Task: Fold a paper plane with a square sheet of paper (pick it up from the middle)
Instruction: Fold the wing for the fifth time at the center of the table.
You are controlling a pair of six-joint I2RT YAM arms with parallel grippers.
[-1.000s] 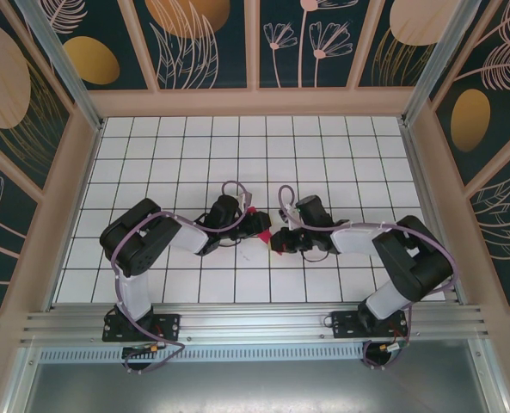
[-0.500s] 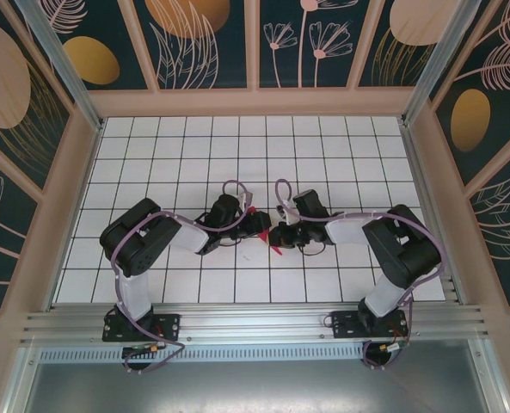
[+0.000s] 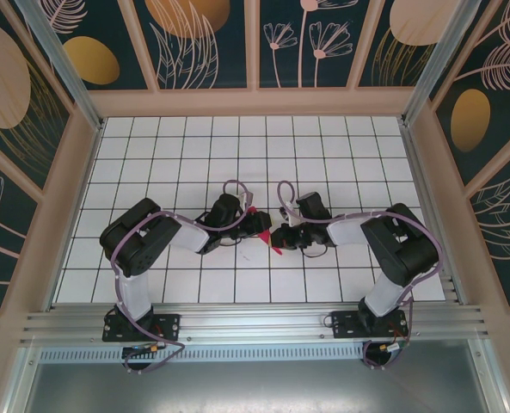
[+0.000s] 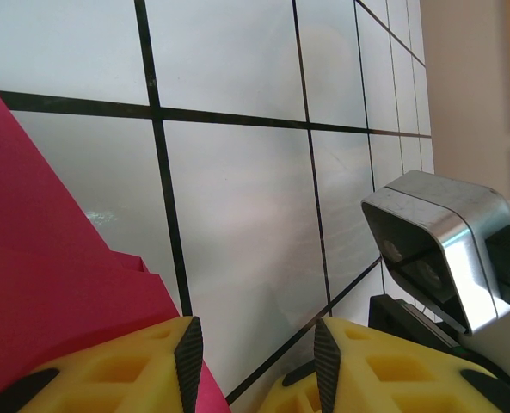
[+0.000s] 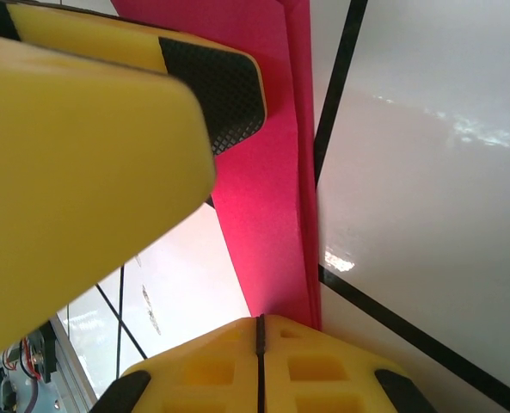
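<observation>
Magenta folded sheet (image 3: pixel 274 249) lies mid-table, right between left gripper (image 3: pixel 261 225) and right gripper (image 3: pixel 280 237). Left wrist: 2 fingers (image 4: pixel 143 370) spread, sheet beside the left one. Right wrist: fingers pressed together, pinching the sheet's layered edge.

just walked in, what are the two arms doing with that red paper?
Both arms meet at the middle of the table over the folded paper, magenta-red and already creased into layers. The right gripper is shut and seems to pinch the paper's edge. The left gripper is open, with bare tile between its fingers and the paper just beside it. It looks mid-fold, with no finished plane yet.
</observation>
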